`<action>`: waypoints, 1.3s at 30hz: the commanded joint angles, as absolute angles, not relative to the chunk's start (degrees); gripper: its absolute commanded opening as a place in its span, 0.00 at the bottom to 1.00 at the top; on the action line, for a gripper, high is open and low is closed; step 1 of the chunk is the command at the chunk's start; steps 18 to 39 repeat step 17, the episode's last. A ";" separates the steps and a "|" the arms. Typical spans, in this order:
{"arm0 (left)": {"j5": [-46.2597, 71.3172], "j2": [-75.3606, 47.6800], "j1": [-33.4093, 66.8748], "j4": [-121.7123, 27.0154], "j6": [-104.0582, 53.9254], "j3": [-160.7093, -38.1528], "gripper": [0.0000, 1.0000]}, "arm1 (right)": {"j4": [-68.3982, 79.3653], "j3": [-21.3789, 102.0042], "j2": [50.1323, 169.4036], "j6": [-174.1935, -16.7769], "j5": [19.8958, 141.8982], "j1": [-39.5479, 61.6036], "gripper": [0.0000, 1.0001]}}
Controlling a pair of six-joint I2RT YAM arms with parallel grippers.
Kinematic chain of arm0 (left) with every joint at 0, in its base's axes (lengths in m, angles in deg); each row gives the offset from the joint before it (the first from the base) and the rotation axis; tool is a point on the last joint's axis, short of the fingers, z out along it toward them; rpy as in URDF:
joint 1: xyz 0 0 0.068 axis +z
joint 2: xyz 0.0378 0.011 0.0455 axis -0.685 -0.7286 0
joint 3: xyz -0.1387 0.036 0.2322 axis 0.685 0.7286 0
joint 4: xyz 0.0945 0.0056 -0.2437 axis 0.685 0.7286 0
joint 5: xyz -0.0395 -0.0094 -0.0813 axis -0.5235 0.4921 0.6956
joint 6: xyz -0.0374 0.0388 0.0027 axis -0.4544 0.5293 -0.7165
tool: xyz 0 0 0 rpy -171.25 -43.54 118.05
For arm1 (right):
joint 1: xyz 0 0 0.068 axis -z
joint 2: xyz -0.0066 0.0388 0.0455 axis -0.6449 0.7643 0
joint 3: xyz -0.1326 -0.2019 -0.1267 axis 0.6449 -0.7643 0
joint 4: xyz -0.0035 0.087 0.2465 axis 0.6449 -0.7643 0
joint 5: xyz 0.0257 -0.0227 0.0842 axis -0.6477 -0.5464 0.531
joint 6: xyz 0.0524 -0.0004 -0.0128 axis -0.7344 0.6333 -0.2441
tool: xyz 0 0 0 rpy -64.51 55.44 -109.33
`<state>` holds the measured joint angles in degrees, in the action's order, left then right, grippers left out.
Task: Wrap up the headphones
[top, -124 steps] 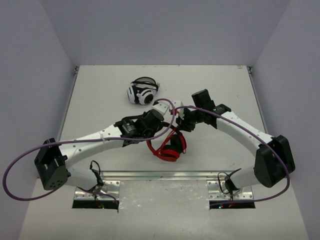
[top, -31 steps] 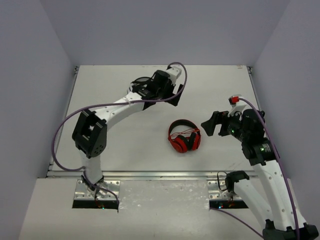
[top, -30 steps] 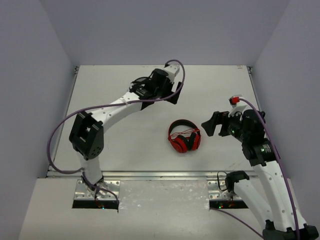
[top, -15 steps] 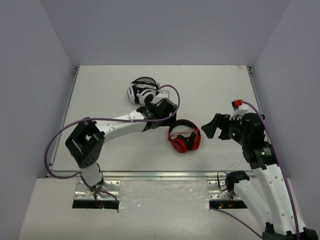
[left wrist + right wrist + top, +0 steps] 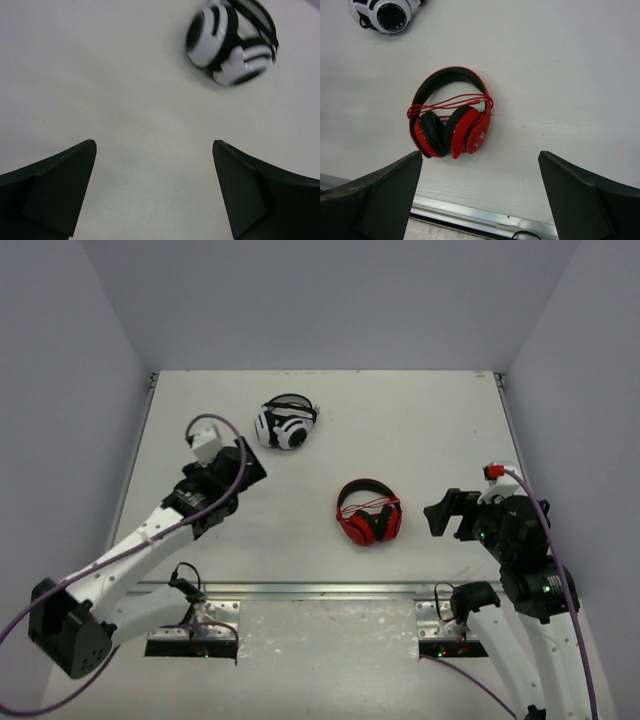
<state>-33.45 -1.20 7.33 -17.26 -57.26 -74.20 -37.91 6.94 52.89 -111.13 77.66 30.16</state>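
Note:
The red headphones point(image 5: 368, 514) lie flat on the table near its middle, ear cups folded in, with the thin red cable point(image 5: 451, 104) looped across the headband gap. In the right wrist view the headphones point(image 5: 451, 123) sit above and left of my open right gripper point(image 5: 480, 165), which holds nothing. From above, the right gripper point(image 5: 440, 516) hangs to the right of them, apart. My left gripper point(image 5: 243, 466) is open and empty over the left part of the table, far from the red headphones; its wrist view shows bare table between the fingers point(image 5: 60, 175).
Black-and-white headphones point(image 5: 285, 423) lie at the back of the table, also in the left wrist view point(image 5: 231, 45) and at the right wrist view's top edge point(image 5: 387, 14). A metal rail point(image 5: 330, 589) runs along the table's near edge. Grey walls enclose three sides.
The left arm has swung away from the back middle, down and to the left. The right arm has drawn back toward the near right. The red headphones stay where they lay.

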 commanded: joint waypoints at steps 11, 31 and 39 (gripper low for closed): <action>-35.63 23.94 13.35 -5.88 -37.87 -78.68 1.00 | -38.40 7.40 50.05 -104.58 72.38 29.87 0.99; -37.38 31.24 13.52 -11.41 -35.98 -71.03 1.00 | -37.60 5.28 49.16 -103.88 69.74 29.87 0.99; -37.38 31.24 13.52 -11.41 -35.98 -71.03 1.00 | -37.60 5.28 49.16 -103.88 69.74 29.87 0.99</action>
